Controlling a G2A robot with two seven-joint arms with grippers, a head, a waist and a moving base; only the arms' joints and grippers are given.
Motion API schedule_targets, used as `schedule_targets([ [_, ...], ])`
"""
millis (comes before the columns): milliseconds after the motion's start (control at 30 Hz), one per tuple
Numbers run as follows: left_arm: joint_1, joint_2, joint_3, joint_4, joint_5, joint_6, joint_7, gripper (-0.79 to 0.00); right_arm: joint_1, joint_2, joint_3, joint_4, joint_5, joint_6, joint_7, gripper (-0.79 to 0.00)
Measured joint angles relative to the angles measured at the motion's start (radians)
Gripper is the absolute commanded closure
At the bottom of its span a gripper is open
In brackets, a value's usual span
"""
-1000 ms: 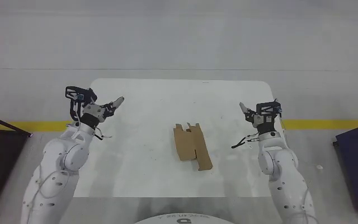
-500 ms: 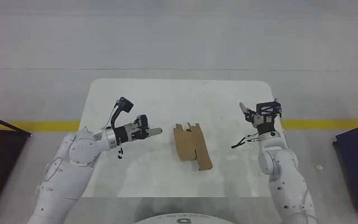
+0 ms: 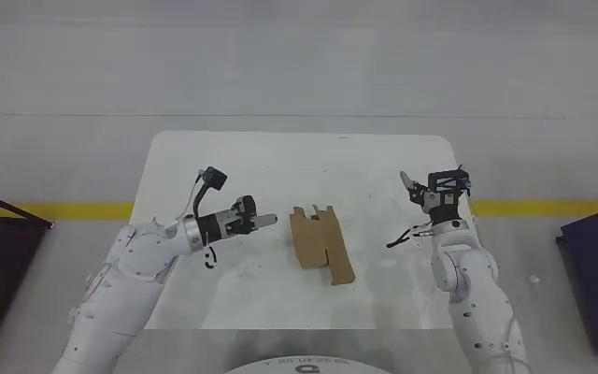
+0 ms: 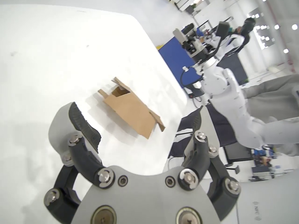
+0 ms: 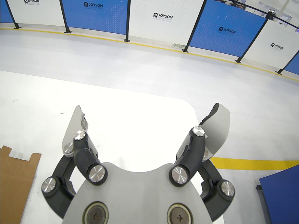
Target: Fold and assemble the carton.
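A flattened brown carton lies near the middle of the white table, its flaps sticking out at both ends. My left gripper hovers just left of the carton, open and empty, pointing toward it. In the left wrist view the carton lies a short way beyond the open gripper. My right gripper is at the table's right edge, open and empty, well away from the carton. The right wrist view shows its spread gripper and one end of the carton.
A yellow floor line runs past both sides of the table. A dark blue object stands on the floor at the far right. Blue and white fence panels stand beyond the table.
My left arm has swung from the table's back left corner toward the middle, ending close to the carton's left side. The right arm and the carton have not moved.
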Motion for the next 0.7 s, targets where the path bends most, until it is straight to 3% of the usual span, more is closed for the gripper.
schedule_targets([
  [233,-0.074,-0.028,0.160,0.106,-0.079,0.156,0.011,-0.785,0.000,0.000,0.000,0.000,0.000,0.000,0.000,-0.785],
  [567,-0.140,-0.047,0.252,0.247,-0.148,0.238,0.004,-0.785,0.000,0.000,0.000,0.000,0.000,0.000,0.000,-0.785],
  [600,-0.143,-0.049,0.259,0.257,-0.164,0.246,0.002,-0.779,0.000,0.000,0.000,0.000,0.000,0.000,0.000,-0.785],
  [667,-0.149,-0.053,0.271,0.274,-0.189,0.254,-0.004,-0.668,0.000,0.000,0.000,0.000,0.000,0.000,0.000,-0.785],
  [700,-0.154,-0.056,0.278,0.287,-0.212,0.259,-0.008,-0.656,0.000,0.000,0.000,0.000,0.000,0.000,0.000,-0.785],
])
